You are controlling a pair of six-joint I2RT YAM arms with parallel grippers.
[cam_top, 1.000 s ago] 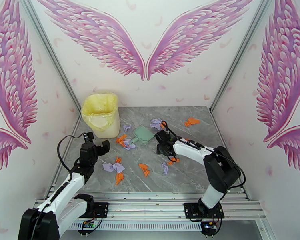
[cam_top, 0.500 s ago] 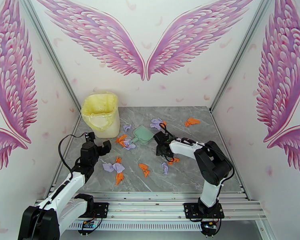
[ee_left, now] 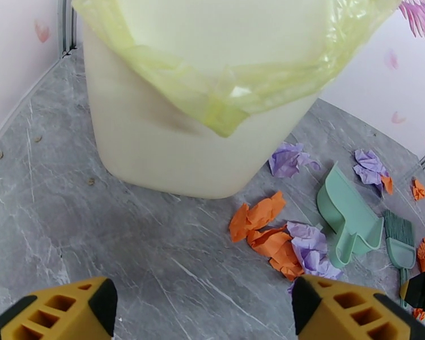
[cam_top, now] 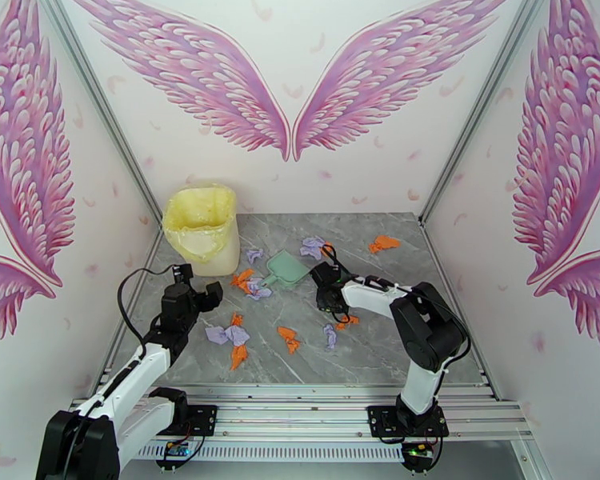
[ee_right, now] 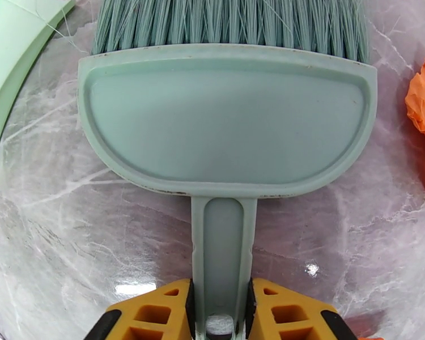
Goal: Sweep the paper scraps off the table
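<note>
White walls painted with large pink wings close in three sides of the booth. Below them lies the flat grey marble-patterned surface, edged by a metal frame at the near side.

A cream plastic bin lined with a pale yellow bag stands in the far left corner. The mint-green plastic dustpan lies near the middle, just right of the bin.

The left pincer faces the bin with its yellow fingers wide apart. The right pincer is clamped on the handle of a mint-green plastic hand brush, whose bristles point away, beside the dustpan's edge.

The small crumpled paper scraps, some orange and some lavender, lie scattered over the surface. A cluster sits between bin and dustpan, ahead of the left pincer. More lie nearer the arms' bases, around the middle. One orange scrap lies just right of the brush head, apart from the right pincer. Two others lie by the far edge.
</note>
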